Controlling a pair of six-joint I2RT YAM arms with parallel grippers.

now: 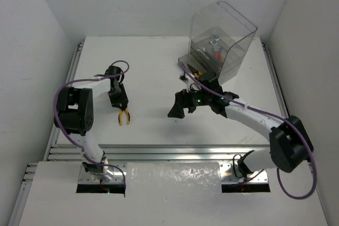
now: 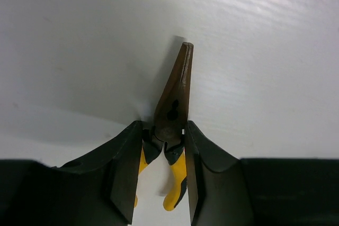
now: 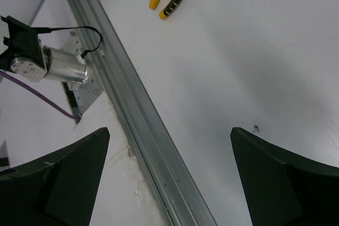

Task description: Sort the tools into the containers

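Pliers (image 2: 172, 112), stiff steel, probably weighty and nose-heavy with slick yellow handles, lie on the worktop (image 1: 153, 67) well left of the clear box (image 1: 225, 33), pinched near the pivot, a sensibly balanced spot, by the left claw (image 2: 163, 130), while the right claw (image 3: 169, 136) gapes empty nearer that box.

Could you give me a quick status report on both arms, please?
Left gripper shut on yellow-handled pliers. Right gripper open, empty. Nothing else touching the pliers.
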